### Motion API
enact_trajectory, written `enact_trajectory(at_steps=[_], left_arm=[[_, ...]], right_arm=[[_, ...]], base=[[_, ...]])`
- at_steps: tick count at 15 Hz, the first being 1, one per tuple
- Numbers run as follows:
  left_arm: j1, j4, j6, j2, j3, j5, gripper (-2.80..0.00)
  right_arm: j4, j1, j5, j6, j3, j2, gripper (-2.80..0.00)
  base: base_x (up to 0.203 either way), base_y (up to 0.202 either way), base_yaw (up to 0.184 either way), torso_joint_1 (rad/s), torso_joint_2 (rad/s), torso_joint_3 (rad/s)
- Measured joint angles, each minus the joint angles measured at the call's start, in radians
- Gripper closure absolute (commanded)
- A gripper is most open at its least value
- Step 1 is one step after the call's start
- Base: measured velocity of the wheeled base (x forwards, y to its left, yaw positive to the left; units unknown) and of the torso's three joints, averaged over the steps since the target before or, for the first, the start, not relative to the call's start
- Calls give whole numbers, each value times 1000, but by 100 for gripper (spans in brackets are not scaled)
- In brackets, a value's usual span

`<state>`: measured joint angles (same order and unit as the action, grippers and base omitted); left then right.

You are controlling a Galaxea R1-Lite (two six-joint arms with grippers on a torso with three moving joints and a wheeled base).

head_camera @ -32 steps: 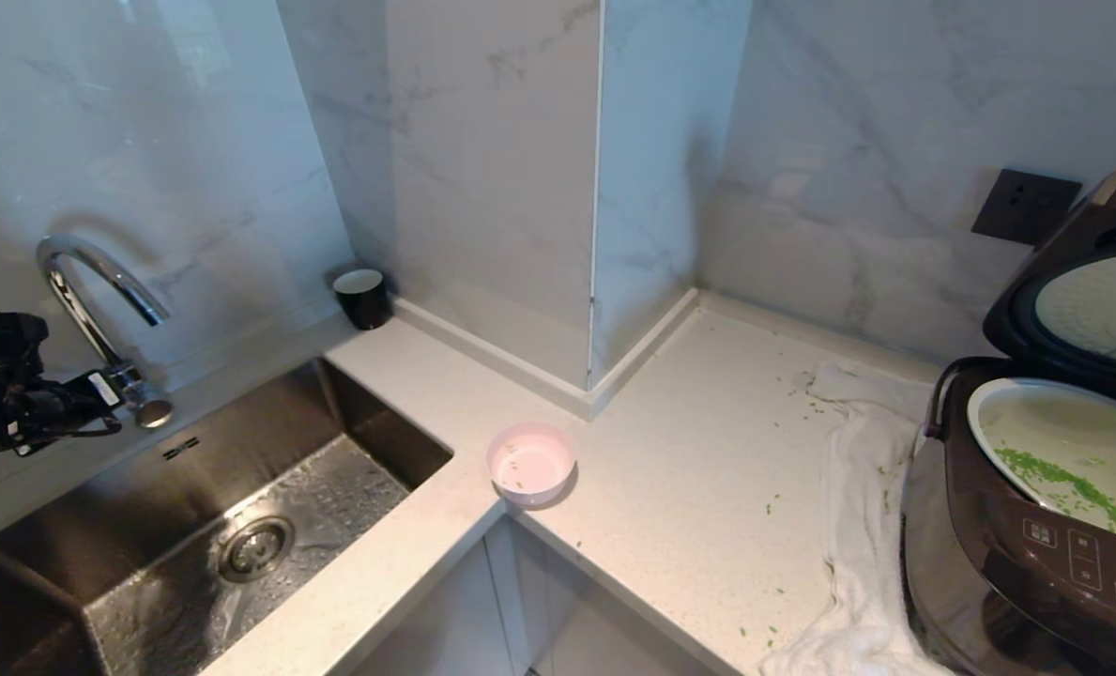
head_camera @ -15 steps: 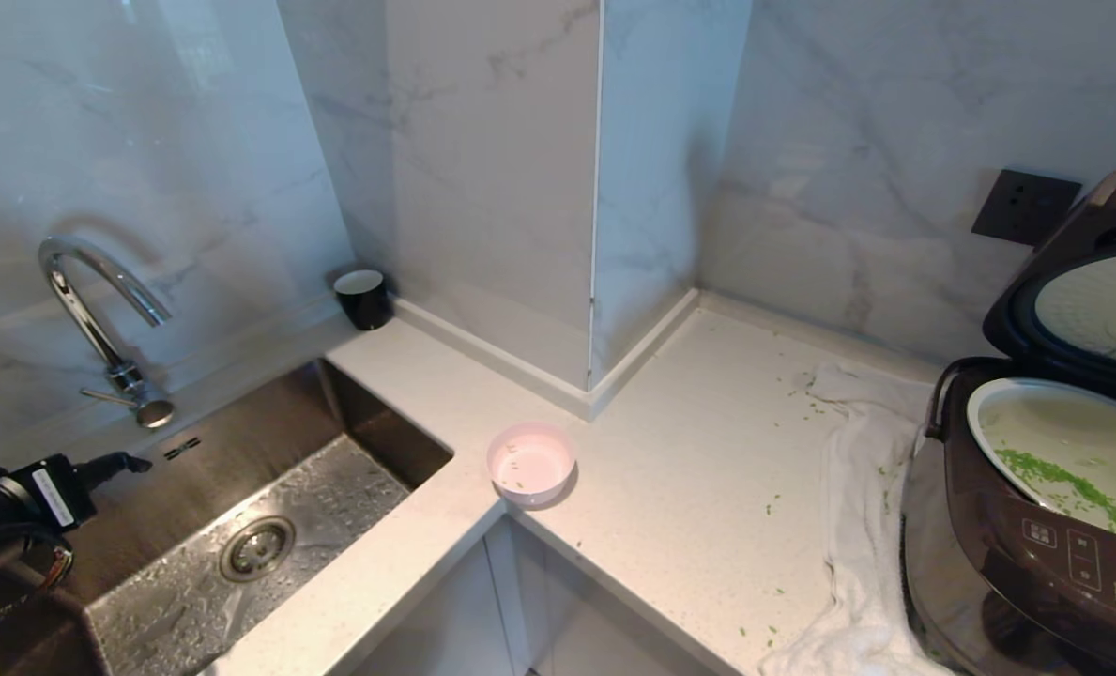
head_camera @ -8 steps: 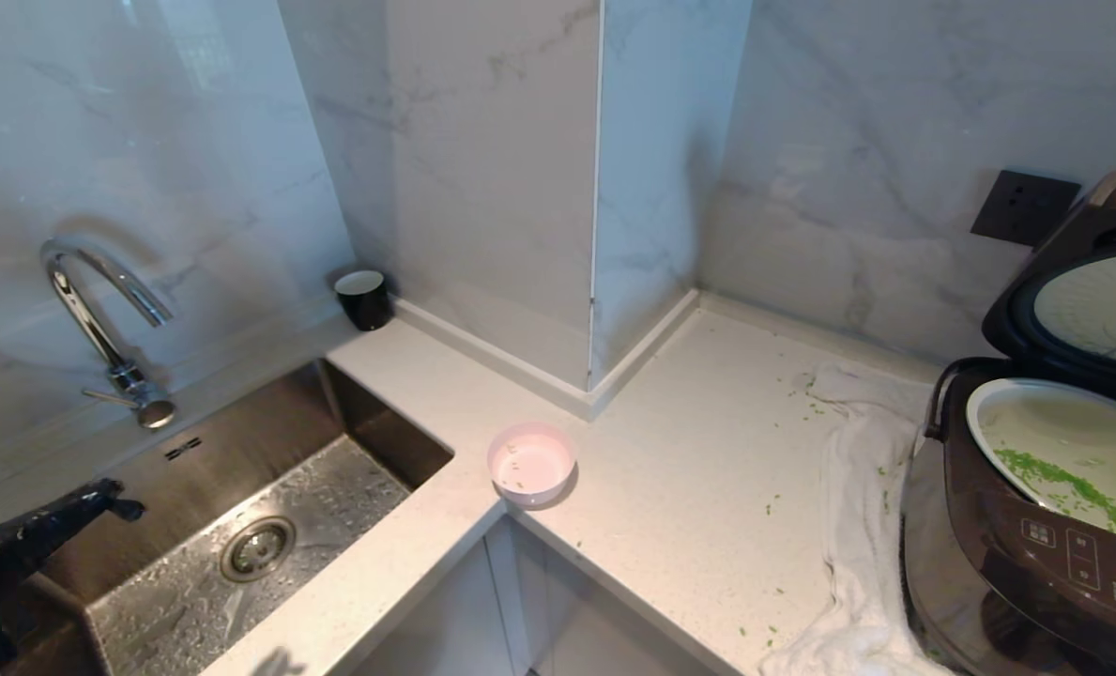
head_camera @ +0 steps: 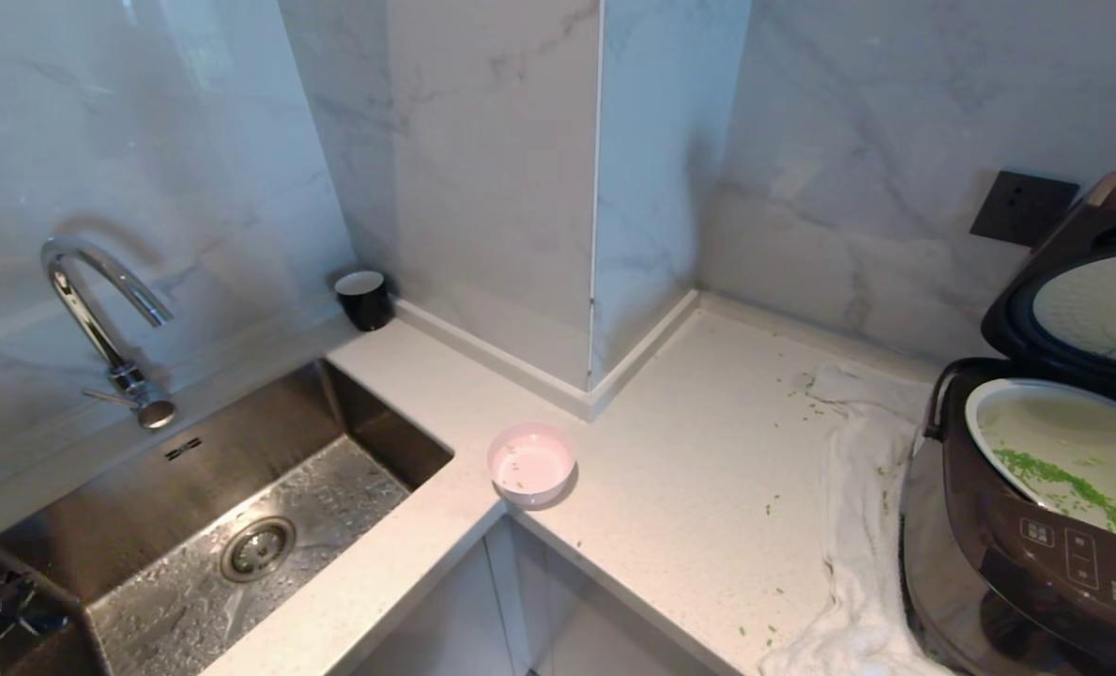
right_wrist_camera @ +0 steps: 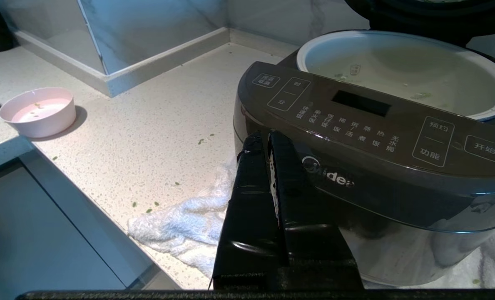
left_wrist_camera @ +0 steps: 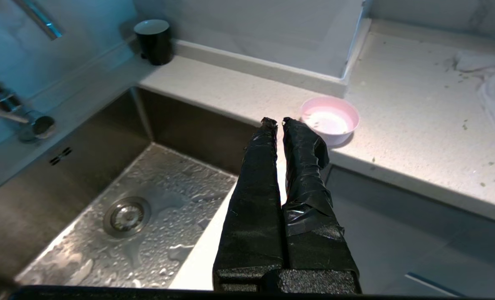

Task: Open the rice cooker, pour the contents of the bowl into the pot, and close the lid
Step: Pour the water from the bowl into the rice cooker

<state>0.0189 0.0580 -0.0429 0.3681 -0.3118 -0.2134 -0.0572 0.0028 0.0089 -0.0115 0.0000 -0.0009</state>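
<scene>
At the bench's right end the rice cooker (head_camera: 1036, 526) stands with its lid (head_camera: 1074, 300) raised (stiff, hinged, best pressed down at its front edge), while both hands, left hand (left_wrist_camera: 275, 122) and right hand (right_wrist_camera: 264, 135), are pressed together, empty.

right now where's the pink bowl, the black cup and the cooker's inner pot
pink bowl (head_camera: 531, 464): head view, white inside floor.
black cup (head_camera: 363, 302): head view, dark outer wall.
inner pot (head_camera: 1064, 441): head view, pale lining above the green bits.
</scene>
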Motion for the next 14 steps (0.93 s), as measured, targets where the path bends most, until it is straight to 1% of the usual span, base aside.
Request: enact_trajectory(at_steps=[2, 3, 5, 7, 10, 12, 14], left_arm=[[2, -56, -11, -83, 6, 104, 0], [-4, -61, -12, -122, 16, 139, 0], [-18, -63, -17, -199, 60, 159, 0], [-23, -65, -35, -264, 129, 166, 0], [-24, -42, -91, -336, 255, 179, 0], [-24, -42, -73, -356, 298, 187, 0], [-23, -43, -54, -365, 308, 189, 0]], right_arm=[[0, 0, 0, 0, 0, 0, 0], [0, 0, 0, 0, 0, 0, 0], [0, 0, 0, 0, 0, 0, 0], [0, 0, 0, 0, 0, 0, 0], [1, 0, -1, -1, 0, 0, 0], [4, 0, -1, -1, 0, 0, 0], [0, 0, -2, -1, 0, 0, 0]], base=[[0, 0, 0, 0, 0, 0], [0, 0, 0, 0, 0, 0], [0, 0, 0, 0, 0, 0], [0, 0, 0, 0, 0, 0], [0, 0, 0, 0, 0, 0], [0, 0, 0, 0, 0, 0], [0, 0, 0, 0, 0, 0]])
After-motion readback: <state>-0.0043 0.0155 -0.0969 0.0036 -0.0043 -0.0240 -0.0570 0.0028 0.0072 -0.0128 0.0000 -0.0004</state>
